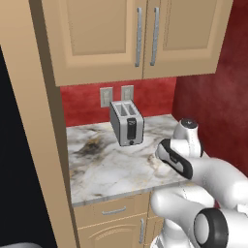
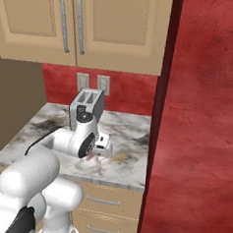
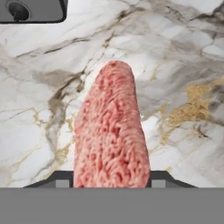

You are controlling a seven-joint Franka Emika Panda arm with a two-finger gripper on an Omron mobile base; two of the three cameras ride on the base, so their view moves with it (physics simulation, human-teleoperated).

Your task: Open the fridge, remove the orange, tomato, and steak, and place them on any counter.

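**Steak between the fingers, low over the bench**

Clearly the fingers [image 3: 109,183] stand one on each side of the steak [image 3: 110,131], their dark tips showing at its two flanks in the hand view; they look closed on it, gripping it across its narrow width. I cannot tell whether the slab's far end already touches the stone or hangs just above it.

By my judgement the steak is light, soft and limp, likely slick on its faces. A hold across the narrow middle, as here, suits it best; a pinch near one end would let it droop or slide out. It should stand a short drop without harm.

It is a long, pinkish-red slab with a grainy, pebbled surface and a rounded far end.

Beneath it lies the bench [image 3: 183,57], white-grey marble with brownish veins. The toaster [image 1: 127,123] stands further back, near the red wall.
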